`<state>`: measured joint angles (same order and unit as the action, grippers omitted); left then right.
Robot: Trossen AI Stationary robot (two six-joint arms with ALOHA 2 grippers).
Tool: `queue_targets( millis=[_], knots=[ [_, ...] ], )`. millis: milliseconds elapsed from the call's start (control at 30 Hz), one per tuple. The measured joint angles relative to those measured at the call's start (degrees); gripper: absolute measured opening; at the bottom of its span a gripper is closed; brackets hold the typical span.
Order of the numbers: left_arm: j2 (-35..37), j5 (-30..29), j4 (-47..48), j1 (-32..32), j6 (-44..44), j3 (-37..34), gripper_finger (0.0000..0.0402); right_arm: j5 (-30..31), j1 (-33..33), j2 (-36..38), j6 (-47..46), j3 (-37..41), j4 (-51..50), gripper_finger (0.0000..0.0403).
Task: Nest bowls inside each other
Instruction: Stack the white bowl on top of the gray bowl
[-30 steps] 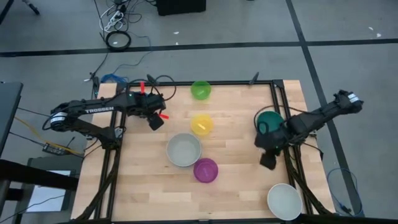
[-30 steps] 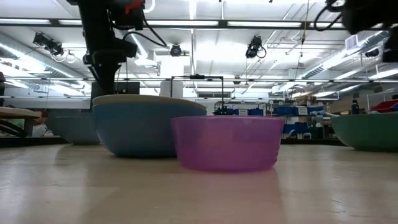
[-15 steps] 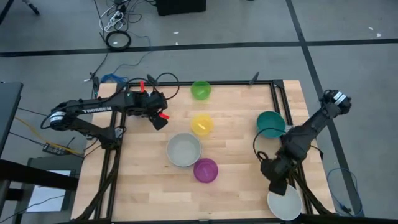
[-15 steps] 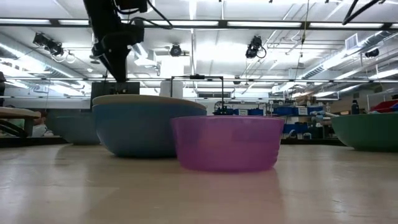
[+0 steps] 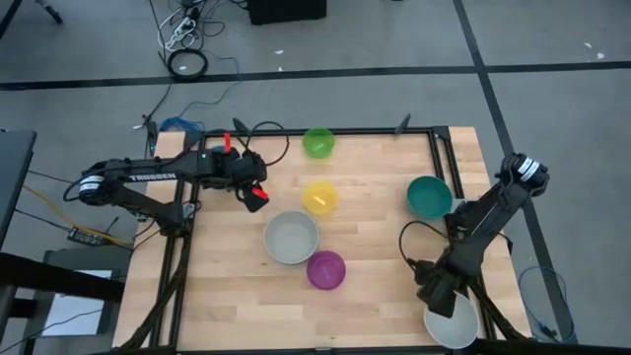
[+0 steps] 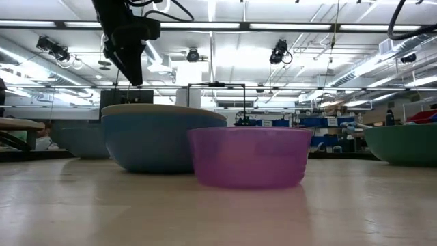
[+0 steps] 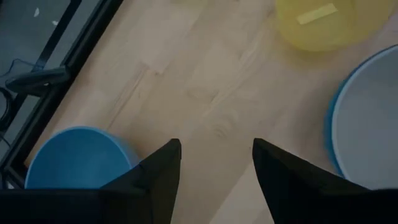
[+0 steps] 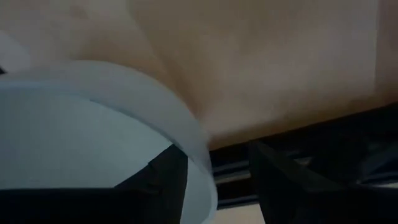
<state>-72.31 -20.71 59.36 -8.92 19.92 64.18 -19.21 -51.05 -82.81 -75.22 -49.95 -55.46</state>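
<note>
Right gripper moved down; fingers straddle whitish bowl rim.

Pale wood-plank table, smooth plastic magenta bowl, translucent whitish bowl, matt black grippers

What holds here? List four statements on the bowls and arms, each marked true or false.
1. The magenta bowl sits inside the yellow bowl. False: they stand apart, nothing nested in either.
2. The right end effector has one finger on each side of the white bowl's rim. True.
3. The left end effector holds the green bowl. False: it is open and empty, hovering near the yellow bowl.
4. The teal bowl is empty. True.
</note>
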Motion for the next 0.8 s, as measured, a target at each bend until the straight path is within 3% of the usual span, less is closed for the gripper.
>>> queue_targets(
  millis=[167, 367, 533, 800],
  knots=[
    [0.0, 0.0, 0.1, 0.7, 0.2, 0.0, 0.0209, 0.5, 0.7, -1.5, 3.4, 0.0, 0.1, 0.0126],
    [0.0, 0.0, 0.1, 0.7, 0.3, 0.0, 0.0209, 1.8, 3.1, -1.4, 7.3, 0.0, 0.4, 0.0013],
    [0.0, -0.1, 0.1, 0.7, 0.5, 0.0, 0.0209, 6.7, 7.4, -1.2, 12.1, -0.3, 0.4, 0.0004],
    [0.1, -2.8, 3.1, 0.7, 2.9, 1.3, 0.0209, 22.9, 19.5, -1.4, 27.9, -6.6, 0.2, 0.0001]
  ],
)
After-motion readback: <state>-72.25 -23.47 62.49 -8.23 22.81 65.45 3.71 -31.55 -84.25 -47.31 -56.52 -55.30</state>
